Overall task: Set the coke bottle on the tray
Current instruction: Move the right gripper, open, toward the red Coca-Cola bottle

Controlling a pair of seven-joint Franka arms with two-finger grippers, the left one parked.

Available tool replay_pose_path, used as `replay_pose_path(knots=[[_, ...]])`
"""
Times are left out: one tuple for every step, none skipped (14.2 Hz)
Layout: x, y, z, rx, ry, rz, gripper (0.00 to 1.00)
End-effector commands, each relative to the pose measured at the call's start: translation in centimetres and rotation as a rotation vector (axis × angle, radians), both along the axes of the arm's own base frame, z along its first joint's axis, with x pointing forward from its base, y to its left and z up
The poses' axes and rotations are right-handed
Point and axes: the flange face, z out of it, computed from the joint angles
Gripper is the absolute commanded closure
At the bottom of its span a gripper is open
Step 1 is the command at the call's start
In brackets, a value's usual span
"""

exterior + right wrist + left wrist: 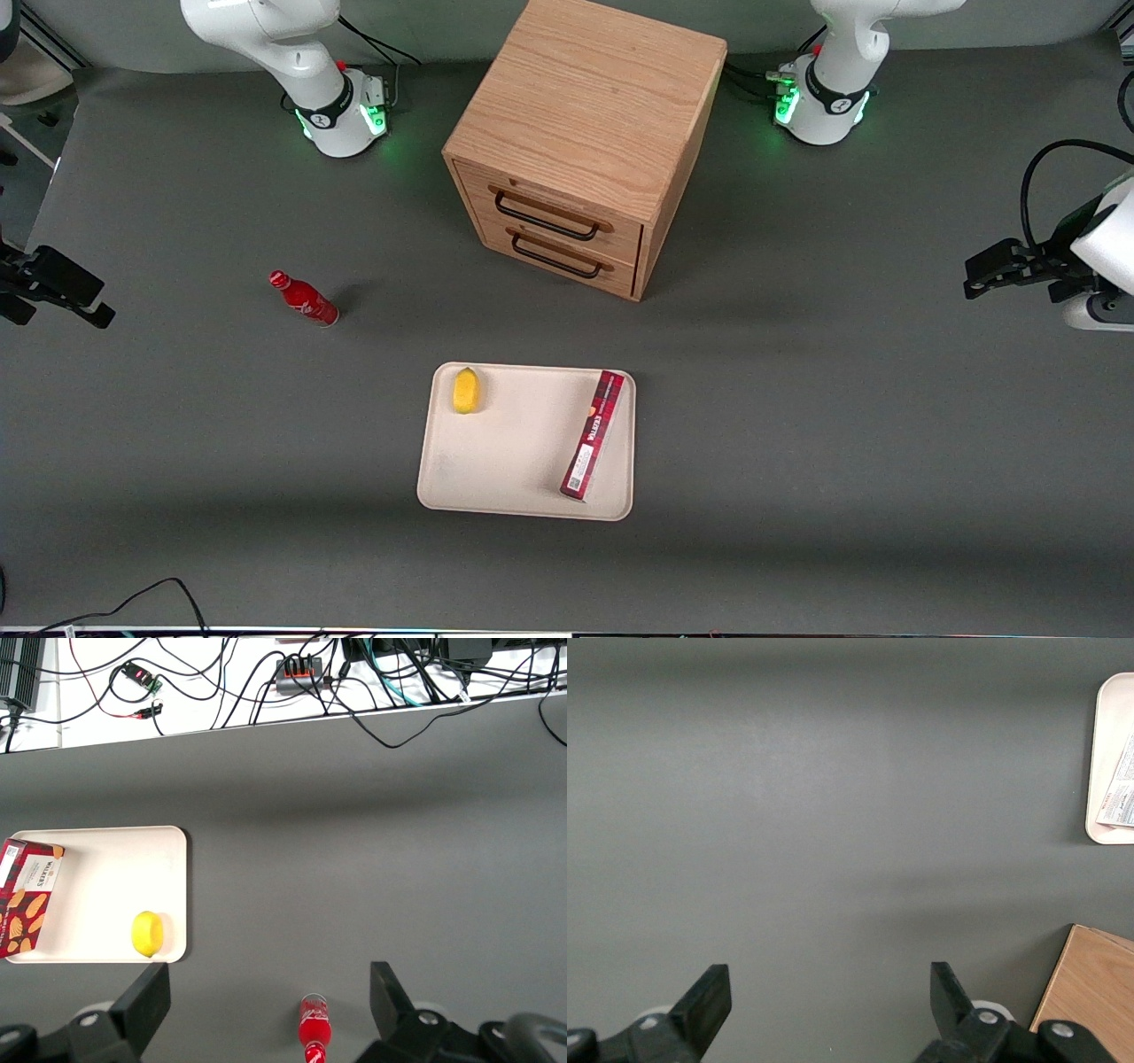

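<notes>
Bottle (304, 299) stands upright on the table, well apart from the tray (514, 461) – toward the working arm's end. Gripper (270, 1005) hovers high to one side of it, fingers spread. Risk – a finger may tip the slim bottle while descending.

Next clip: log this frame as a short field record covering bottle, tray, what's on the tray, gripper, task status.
bottle: coke bottle upright on the table, off the tray, toward the working arm's end
tray: tray in front of the drawer cabinet, nearer the front camera
on tray: lemon, box
gripper: gripper open, above the table near the bottle, holding nothing
status: not started
</notes>
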Motion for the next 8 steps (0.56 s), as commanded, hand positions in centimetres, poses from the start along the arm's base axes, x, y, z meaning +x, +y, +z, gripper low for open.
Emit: replay_pose_path(knots=[[0.1,0.3,-0.1,0.011,0.016,0.027,0.0],[0.1,0.4,-0.2,0.009,0.02,0.026,0.0],[0.2,0.8,-0.5,0.007,0.026,0.031,0.0],[0.3,1.3,-1.2,0.004,0.044,0.04,0.0],[0.4,2.2,-2.8,0.004,0.083,0.047,0.0],[0.0,3.0,-5.4,0.011,0.145,0.034,0.0],[-0.1,4.5,-8.0,0.015,0.184,0.03,0.0],[-0.1,5.7,-10.0,0.016,0.195,0.038,0.0]])
